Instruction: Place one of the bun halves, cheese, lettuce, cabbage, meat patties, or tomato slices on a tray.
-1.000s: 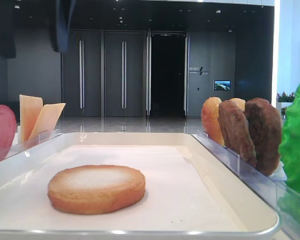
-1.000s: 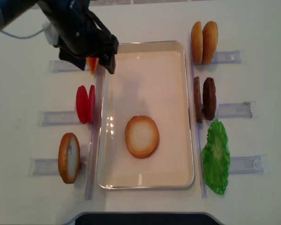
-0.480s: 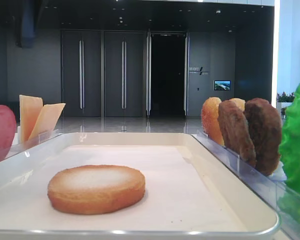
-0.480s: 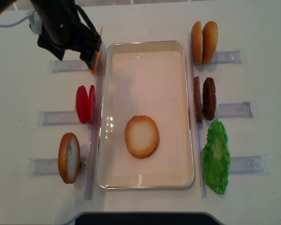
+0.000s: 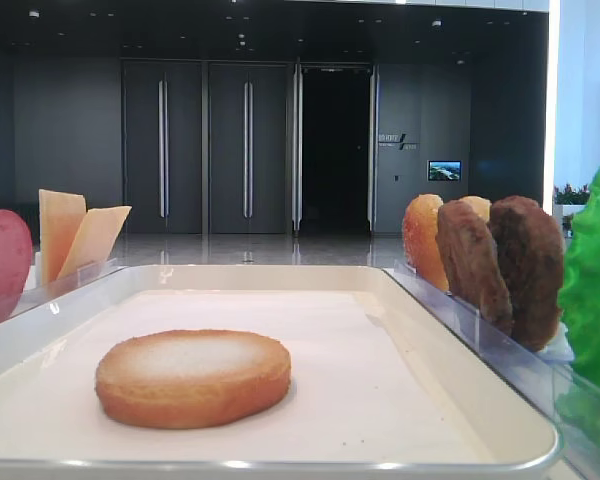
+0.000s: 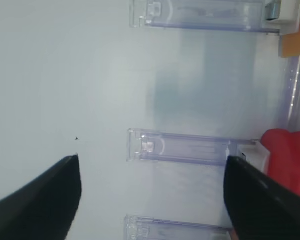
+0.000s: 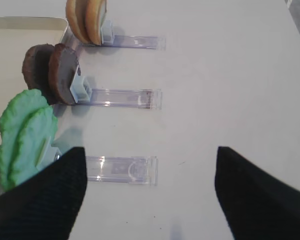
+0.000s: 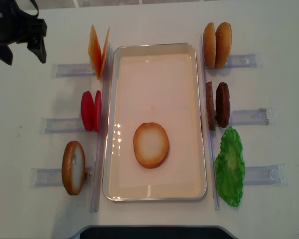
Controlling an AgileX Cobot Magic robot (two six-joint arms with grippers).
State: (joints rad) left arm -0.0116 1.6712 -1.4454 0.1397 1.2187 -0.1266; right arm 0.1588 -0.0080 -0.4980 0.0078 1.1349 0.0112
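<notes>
Lying flat on the tray (image 8: 199, 119): one bun half (image 8: 151, 145). Left gripper (image 8: 21, 47) spread wide, holding nothing, half cut off at the top corner. Right gripper (image 7: 147, 192) spread too, only dark tips showing. Lettuce (image 5: 595, 280) cut off.

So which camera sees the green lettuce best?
The overhead view shows the whole lettuce beside the tray. The right wrist view shows its ruffled edges, the low front view only a cropped sliver, the left wrist view none.

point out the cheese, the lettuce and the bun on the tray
cheese (image 8: 98, 52), overhead view, middle of the upright slices
lettuce (image 8: 229, 167), overhead view, centre of the leaf
bun (image 8: 151, 145), overhead view, middle of its pale top face
</notes>
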